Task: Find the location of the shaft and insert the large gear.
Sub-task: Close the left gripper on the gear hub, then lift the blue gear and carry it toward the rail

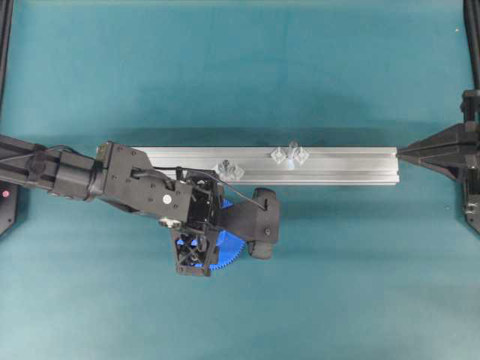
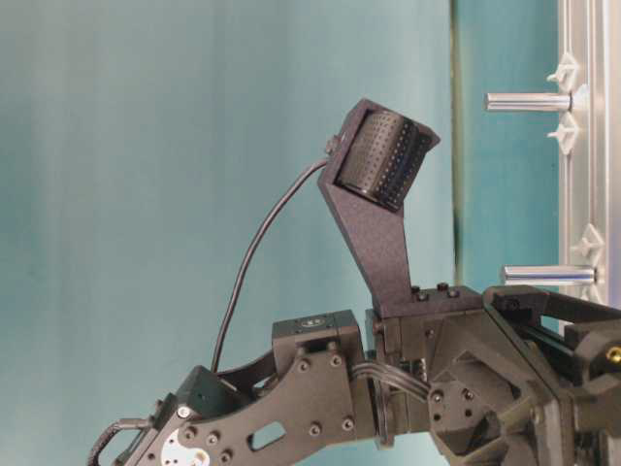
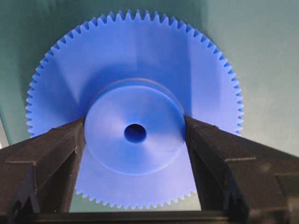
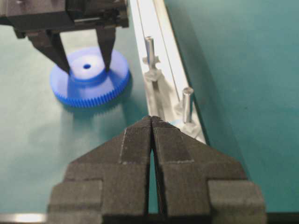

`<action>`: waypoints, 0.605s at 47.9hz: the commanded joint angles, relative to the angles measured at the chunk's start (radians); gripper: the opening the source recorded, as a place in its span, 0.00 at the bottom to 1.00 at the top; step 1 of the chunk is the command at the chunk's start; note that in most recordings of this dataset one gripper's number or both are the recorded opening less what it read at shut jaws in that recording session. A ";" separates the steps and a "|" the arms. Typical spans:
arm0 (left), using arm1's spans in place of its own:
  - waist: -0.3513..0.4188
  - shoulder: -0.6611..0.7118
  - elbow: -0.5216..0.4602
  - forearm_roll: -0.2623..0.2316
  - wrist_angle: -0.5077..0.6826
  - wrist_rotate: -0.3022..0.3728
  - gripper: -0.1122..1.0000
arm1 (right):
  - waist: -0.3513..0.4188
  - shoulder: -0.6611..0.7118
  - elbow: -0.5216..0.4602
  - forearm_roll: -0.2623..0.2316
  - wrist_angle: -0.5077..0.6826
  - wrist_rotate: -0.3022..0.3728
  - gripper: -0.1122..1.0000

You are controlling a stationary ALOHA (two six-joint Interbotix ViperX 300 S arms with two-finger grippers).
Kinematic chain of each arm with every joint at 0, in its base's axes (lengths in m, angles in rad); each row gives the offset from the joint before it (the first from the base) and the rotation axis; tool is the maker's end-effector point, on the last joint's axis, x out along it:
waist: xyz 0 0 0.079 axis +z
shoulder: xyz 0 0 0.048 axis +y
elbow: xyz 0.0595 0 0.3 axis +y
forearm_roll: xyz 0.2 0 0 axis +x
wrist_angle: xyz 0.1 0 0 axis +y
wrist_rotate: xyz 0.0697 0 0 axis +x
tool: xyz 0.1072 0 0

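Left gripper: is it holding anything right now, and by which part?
Left gripper grips the large gear by its raised central hub, one finger on each side.

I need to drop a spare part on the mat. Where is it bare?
Bare mat lies beyond the rail and near its right end. It is crowded where the left gripper clamps the gear.

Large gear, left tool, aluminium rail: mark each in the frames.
large gear (image 3: 135, 133): left wrist view, on the raised hub beside the bore.
left tool (image 4: 87, 59): right wrist view, midway between the tips straddling the hub.
aluminium rail (image 1: 352, 161): overhead view, on bare top face right of the pins.
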 commanded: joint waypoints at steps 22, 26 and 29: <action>-0.003 -0.083 -0.044 0.006 0.014 0.006 0.73 | -0.003 0.006 -0.009 0.000 -0.005 0.009 0.10; -0.003 -0.094 -0.063 0.006 0.041 0.012 0.73 | -0.003 0.005 -0.009 0.000 -0.005 0.009 0.10; -0.003 -0.104 -0.080 0.006 0.071 0.023 0.73 | -0.003 0.006 -0.009 0.000 -0.005 0.009 0.10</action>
